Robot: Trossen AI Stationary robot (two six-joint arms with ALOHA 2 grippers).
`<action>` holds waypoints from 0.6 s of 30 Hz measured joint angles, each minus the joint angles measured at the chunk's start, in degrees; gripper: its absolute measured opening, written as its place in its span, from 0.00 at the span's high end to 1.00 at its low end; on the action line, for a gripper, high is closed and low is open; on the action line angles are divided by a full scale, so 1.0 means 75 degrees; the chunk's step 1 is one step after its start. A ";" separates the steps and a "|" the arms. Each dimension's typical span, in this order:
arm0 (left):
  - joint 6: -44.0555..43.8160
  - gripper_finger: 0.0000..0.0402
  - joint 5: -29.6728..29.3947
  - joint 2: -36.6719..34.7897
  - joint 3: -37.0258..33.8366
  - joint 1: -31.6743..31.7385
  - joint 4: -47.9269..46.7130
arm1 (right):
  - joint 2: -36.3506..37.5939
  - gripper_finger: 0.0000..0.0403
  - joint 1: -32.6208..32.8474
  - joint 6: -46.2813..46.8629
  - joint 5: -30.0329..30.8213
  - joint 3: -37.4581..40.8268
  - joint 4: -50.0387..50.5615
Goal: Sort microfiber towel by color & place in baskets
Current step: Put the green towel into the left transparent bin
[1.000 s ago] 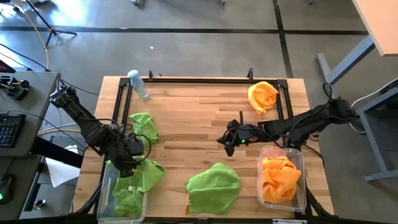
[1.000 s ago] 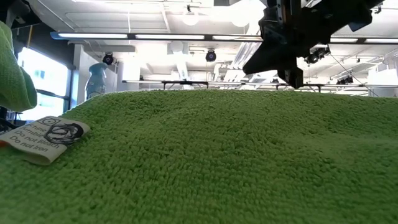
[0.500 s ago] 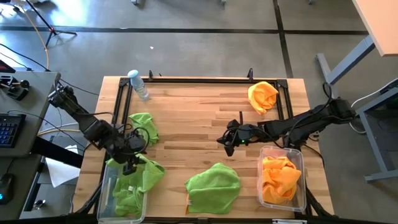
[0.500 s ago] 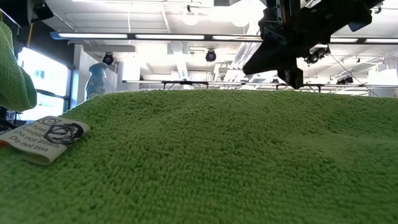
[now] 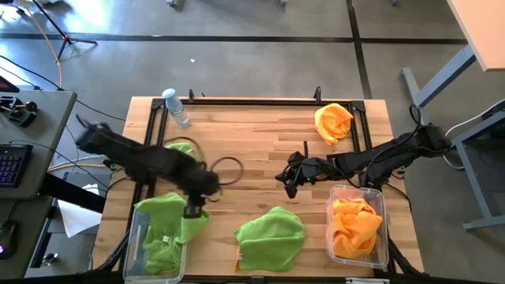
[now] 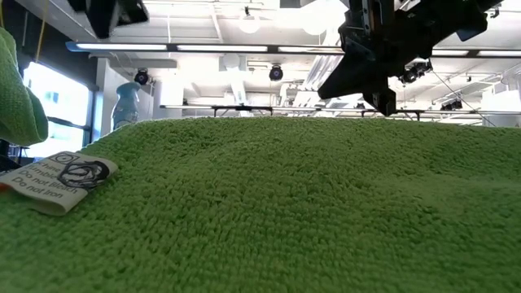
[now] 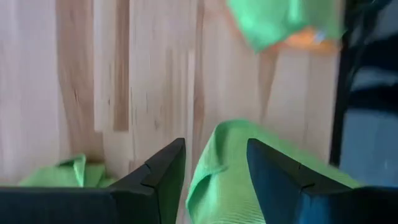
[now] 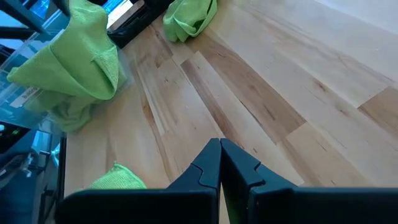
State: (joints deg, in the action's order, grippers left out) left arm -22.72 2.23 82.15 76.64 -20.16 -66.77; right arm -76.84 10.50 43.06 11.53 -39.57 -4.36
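Above the table's left side, the left gripper (image 5: pixel 192 210) is hanging with fingers parted and empty, just past the left bin (image 5: pixel 136 251) draped with green towels (image 5: pixel 175 225). The right gripper (image 5: pixel 289 182) is waiting mid-table, fingers pressed together, beside the bin of orange towels (image 5: pixel 353 226).

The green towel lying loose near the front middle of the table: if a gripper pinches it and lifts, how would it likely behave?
The green towel lies crumpled in soft folds, so it would probably hang limp rather than hold shape. Its fuzzy pile, close in the low view, suggests good grip, unlikely to slip. The towel draped over the left basket's rim hints that trailing corners may snag.
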 joint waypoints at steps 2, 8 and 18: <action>0.0176 0.61 0.0307 0.0738 0.0506 0.0158 -0.0576 | 0.0000 1.00 0.0000 -0.0083 -0.0003 0.0000 0.0023; 0.0383 0.61 0.1375 0.2612 0.1987 0.0294 -0.2132 | 0.0000 1.00 0.0000 -0.0686 -0.0276 0.0000 0.0182; -0.0146 0.61 0.2840 0.4695 0.3846 0.0367 -0.3024 | 0.0000 1.00 0.0000 -0.1860 -0.1393 0.0000 0.0797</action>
State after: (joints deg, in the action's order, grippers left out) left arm -23.81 23.53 117.36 105.48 -17.41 -89.45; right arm -76.84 10.50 29.11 1.08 -39.57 1.61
